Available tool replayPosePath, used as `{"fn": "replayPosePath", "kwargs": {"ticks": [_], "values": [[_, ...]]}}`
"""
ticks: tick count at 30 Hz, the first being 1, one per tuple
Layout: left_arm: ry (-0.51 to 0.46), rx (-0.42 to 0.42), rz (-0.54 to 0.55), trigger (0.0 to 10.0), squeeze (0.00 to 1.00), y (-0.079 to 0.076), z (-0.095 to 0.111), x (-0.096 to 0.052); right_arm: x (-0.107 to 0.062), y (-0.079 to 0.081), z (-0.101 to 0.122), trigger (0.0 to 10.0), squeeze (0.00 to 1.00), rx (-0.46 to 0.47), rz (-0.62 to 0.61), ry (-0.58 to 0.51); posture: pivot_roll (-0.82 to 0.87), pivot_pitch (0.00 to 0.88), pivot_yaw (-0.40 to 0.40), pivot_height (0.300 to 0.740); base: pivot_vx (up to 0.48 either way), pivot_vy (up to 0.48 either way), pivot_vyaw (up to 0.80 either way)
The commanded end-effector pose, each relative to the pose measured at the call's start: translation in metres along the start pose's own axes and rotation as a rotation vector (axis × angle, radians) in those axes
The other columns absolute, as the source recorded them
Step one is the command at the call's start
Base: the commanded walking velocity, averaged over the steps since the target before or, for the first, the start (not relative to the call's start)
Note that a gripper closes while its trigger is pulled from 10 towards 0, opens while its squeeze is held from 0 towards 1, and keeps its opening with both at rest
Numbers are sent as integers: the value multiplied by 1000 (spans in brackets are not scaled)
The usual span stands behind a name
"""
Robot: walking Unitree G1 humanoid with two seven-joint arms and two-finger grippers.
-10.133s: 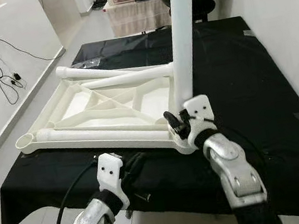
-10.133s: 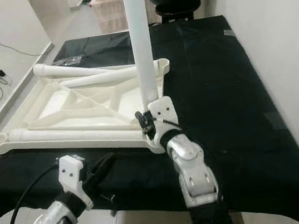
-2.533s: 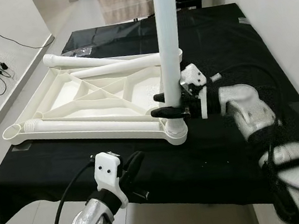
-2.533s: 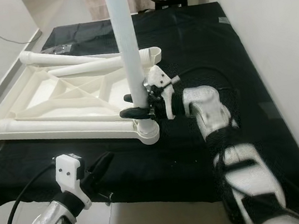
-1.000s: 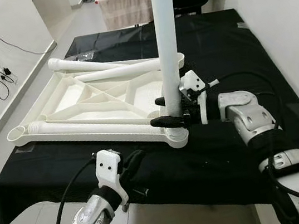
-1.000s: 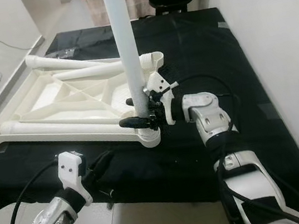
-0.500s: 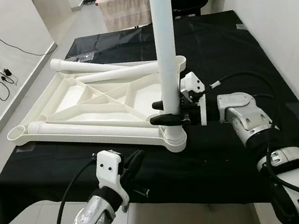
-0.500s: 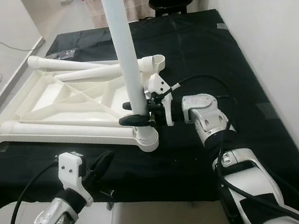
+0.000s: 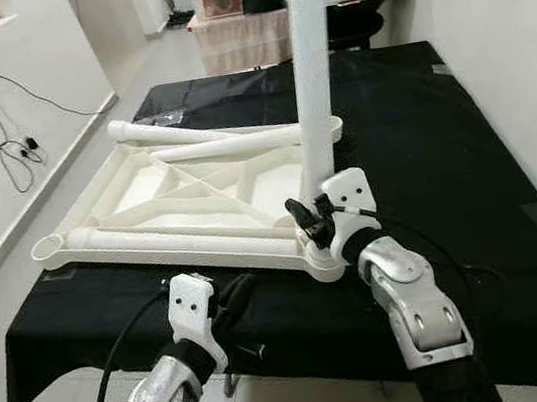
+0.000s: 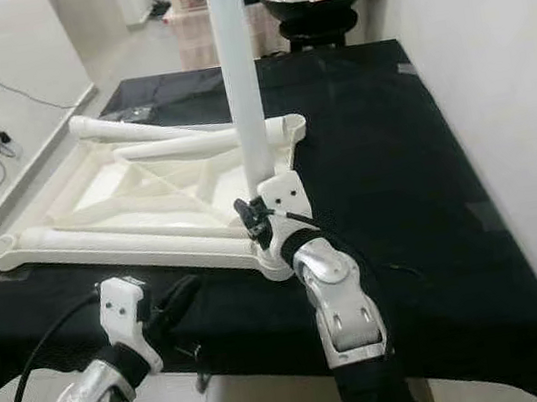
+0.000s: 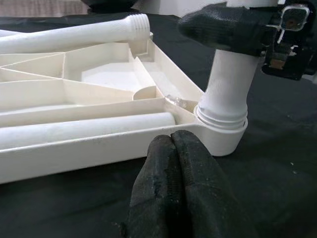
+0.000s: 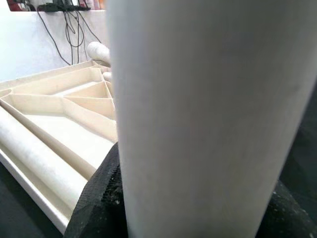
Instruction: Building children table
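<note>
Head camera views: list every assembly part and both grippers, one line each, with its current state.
White ribbed plastic tabletop: upside down on the black cloth.
Upright white leg tube: standing in the near corner socket.
Three loose white leg tubes: lying on the tabletop.
Right gripper: closed around the upright tube's base.
Left gripper: shut, empty, near the table edge.

Black cloth-covered surface (image 9: pixel 444 155): open room is seen at centre right and right of frame, up to the white wall (image 9: pixel 504 14).

Centre left is taken up by the inverted white tabletop (image 9: pixel 186 188), its ribs and three loose legs (image 9: pixel 225 147) laid across it.

Upright leg (image 9: pixel 312 63) stands at the tabletop's near right corner, blocking the middle; it is clamped low by the right gripper (image 9: pixel 309 217).

Lower left: left gripper (image 11: pixel 173 163), fingers pressed together, is held just before the tabletop's near edge.
</note>
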State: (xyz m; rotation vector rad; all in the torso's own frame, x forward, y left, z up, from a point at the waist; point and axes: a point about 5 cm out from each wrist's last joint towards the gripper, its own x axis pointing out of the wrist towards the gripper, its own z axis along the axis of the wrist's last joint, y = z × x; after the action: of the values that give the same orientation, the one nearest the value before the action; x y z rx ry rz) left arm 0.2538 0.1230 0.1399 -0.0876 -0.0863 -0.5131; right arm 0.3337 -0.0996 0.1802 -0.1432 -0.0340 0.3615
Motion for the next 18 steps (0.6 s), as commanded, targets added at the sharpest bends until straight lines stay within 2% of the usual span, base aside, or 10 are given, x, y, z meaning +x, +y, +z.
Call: {"fn": "replayPosePath", "kwargs": {"ticks": [1, 2, 3, 4, 9, 10, 11, 14, 15, 18], "values": [[25, 0, 15, 10000, 0, 3, -5, -2, -3, -6, -46, 10000, 0, 23, -16, 201, 9, 151, 70, 740, 0, 0, 0], [24, 1, 20, 10000, 0, 3, -5, -2, 2, -6, -41, 10000, 0, 47, 34, 167, 9, 149, 70, 740, 0, 0, 0], [24, 1, 20, 10000, 0, 3, -5, -2, 2, -6, -41, 10000, 0, 47, 34, 167, 9, 149, 70, 740, 0, 0, 0], [24, 1, 21, 10000, 0, 3, -5, -2, 4, -5, -33, 10000, 1000, 73, 77, 125, 9, 150, 71, 740, 0, 0, 0], [26, -2, 17, 10000, 0, 3, -5, -2, 6, -4, -14, 10000, 1000, 95, 174, 32, 7, 148, 69, 740, 0, 0, 0], [27, -4, 16, 10000, 0, 2, -5, -1, 7, -5, -3, 10000, 753, 58, 306, -13, 10, 145, 68, 740, 0, 0, 0], [27, -5, 15, 10000, 0, 2, -6, -1, 6, -6, 3, 10000, 0, 26, 395, -35, 11, 145, 67, 740, 0, 0, 0], [25, -5, 16, 10000, 0, 1, -6, 0, 4, -12, 10, 10000, 0, -57, 619, -41, 16, 144, 64, 740, 0, 0, 0], [25, -5, 16, 10000, 0, 1, -6, 0, 4, -12, 10, 10000, 0, -57, 619, -41, 16, 144, 64, 740, 0, 0, 0], [25, -5, 17, 10000, 0, 0, -6, -1, 9, -20, 13, 10000, 0, -87, 765, -21, 27, 142, 62, 740, 0, 0, 0]]}}
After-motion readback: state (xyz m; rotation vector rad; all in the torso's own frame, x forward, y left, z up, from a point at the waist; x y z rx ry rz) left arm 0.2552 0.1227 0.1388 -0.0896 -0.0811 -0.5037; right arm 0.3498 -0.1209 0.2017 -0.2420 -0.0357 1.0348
